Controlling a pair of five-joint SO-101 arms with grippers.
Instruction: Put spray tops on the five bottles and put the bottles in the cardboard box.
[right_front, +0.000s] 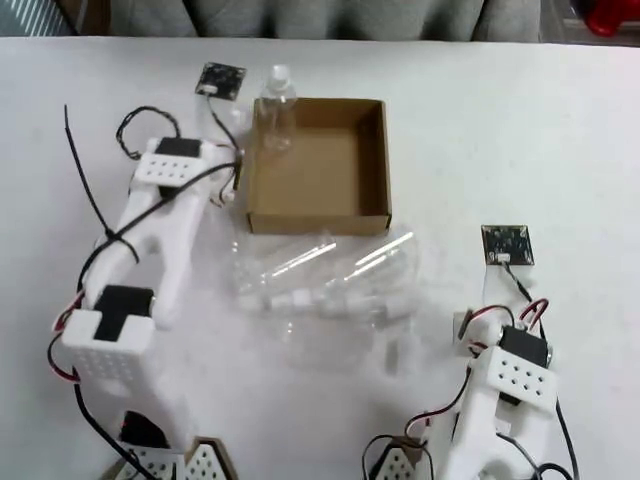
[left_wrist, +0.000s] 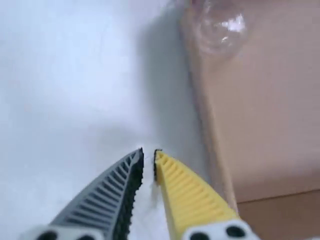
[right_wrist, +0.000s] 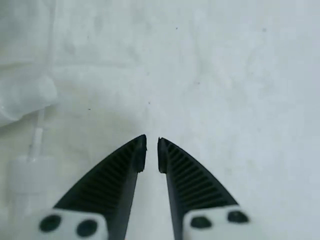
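Loose bottles (right_front: 320, 272) — flat, long axes across mid-frame — lie just left of right claw (right_wrist: 151, 150); it and left claw (left_wrist: 148, 162) are all but closed, empty.

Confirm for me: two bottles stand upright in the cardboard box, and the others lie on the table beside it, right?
Not quite: just one bottle stands upright in the cardboard box, at a corner, as the high view shows. The other bottles do lie on the table beside it.

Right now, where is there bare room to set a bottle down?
Free: the table right of the cardboard box, and the box floor beside the upright bottle in its corner. Crowded: the heap of bottles and spray tops in front of the box.
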